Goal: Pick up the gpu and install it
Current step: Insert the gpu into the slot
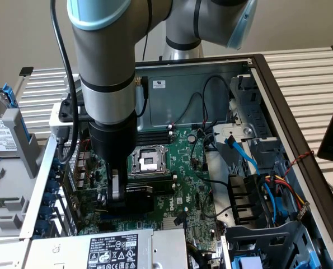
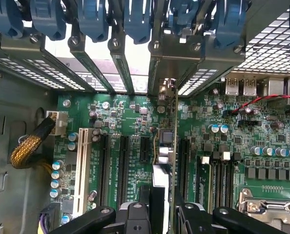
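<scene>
Holding the gpu on edge between narrowed jaws, the gripper is hanging low inside the open computer case. The card is standing upright just below the jaws, over the expansion slots of the motherboard, with its metal bracket reaching toward the rear slot openings, seemingly lined up for seating.
</scene>
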